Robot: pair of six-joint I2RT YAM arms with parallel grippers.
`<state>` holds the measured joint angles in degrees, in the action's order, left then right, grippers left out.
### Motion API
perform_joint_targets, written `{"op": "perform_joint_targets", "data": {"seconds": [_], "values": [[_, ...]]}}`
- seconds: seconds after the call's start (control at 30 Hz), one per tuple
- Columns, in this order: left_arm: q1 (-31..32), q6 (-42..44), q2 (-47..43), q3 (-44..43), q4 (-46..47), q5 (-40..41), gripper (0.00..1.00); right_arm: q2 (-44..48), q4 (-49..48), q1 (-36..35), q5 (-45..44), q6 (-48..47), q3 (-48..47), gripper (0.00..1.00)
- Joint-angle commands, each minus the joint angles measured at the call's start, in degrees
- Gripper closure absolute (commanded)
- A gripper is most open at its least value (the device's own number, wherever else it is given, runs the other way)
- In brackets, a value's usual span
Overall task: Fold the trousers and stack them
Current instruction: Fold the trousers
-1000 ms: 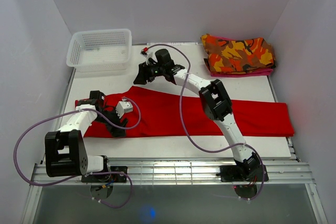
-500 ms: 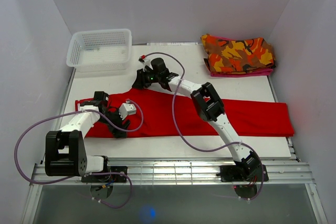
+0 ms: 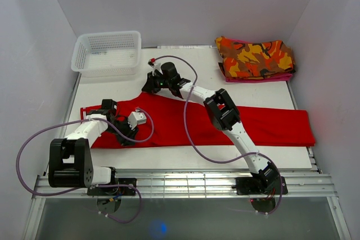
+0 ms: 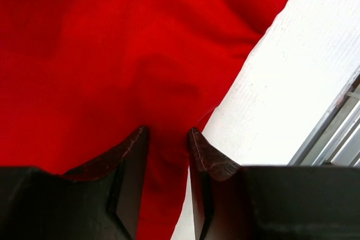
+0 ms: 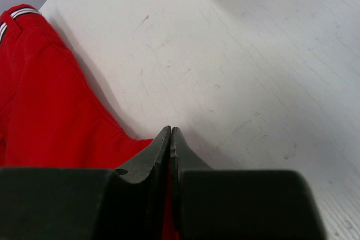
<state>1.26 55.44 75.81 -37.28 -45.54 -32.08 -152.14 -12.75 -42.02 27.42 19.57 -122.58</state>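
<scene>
The red trousers (image 3: 270, 127) lie flat across the table from left to right. My left gripper (image 3: 127, 137) is down at their near left edge. In the left wrist view its jaws (image 4: 166, 133) stand partly apart, with a narrow fold of the red cloth (image 4: 112, 54) running between them. My right gripper (image 3: 149, 86) reaches to the far edge of the trousers left of centre. In the right wrist view it (image 5: 170, 130) is shut, with a sliver of red cloth (image 5: 50, 111) pinched between the fingers.
A white mesh basket (image 3: 107, 51) stands at the back left. A folded orange camouflage garment (image 3: 256, 57) lies at the back right on something pink. A metal rail (image 3: 180, 181) runs along the near table edge, also close by in the left wrist view (image 4: 337, 133).
The right gripper moved a little left along the far edge and shut on the cloth. The left jaws narrowed around the near edge of the trousers.
</scene>
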Motion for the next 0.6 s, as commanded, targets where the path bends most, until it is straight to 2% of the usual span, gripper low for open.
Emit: {"op": "perform_joint_targets", "data": {"seconds": [0.0,0.13,0.23,0.33,0.37,0.4,0.43,0.5,0.53,0.57], "values": [[0.3,1.3,2.0,0.2,-5.0,1.8,0.69,4.8,-3.9,1.3,-5.6,1.3,0.2,0.92],[0.3,2.0,1.8,0.1,-5.4,2.3,0.74,5.1,-4.3,2.7,-7.2,1.6,0.7,0.92],[0.3,2.4,2.8,-0.7,-6.6,2.2,0.87,5.0,-4.6,3.2,-7.4,1.6,0.8,0.92],[0.3,4.0,2.7,-1.5,-8.7,1.1,0.89,4.9,-4.7,3.4,-4.7,2.6,0.0,0.92],[0.3,4.1,2.2,-1.7,-9.1,0.8,0.88,4.8,-4.5,3.4,-1.3,2.7,-0.4,0.89],[0.3,4.1,1.9,-1.8,-9.2,0.6,0.86,5.1,-4.0,3.3,0.0,3.1,-0.5,0.68],[0.3,3.9,1.1,-2.2,-9.2,0.6,0.77,5.4,-4.1,3.0,1.0,3.4,0.1,0.56],[0.3,3.0,0.5,-4.1,-9.2,-0.3,0.63,5.9,-4.0,2.6,3.7,4.2,1.2,0.44],[0.3,2.0,0.0,-5.0,-9.2,-0.7,0.51,6.0,-3.9,2.2,4.6,4.6,2.2,0.42],[0.4,1.4,-0.1,-5.9,-9.2,-1.1,0.47,5.8,-4.1,2.0,5.1,5.1,2.7,0.41]]}}
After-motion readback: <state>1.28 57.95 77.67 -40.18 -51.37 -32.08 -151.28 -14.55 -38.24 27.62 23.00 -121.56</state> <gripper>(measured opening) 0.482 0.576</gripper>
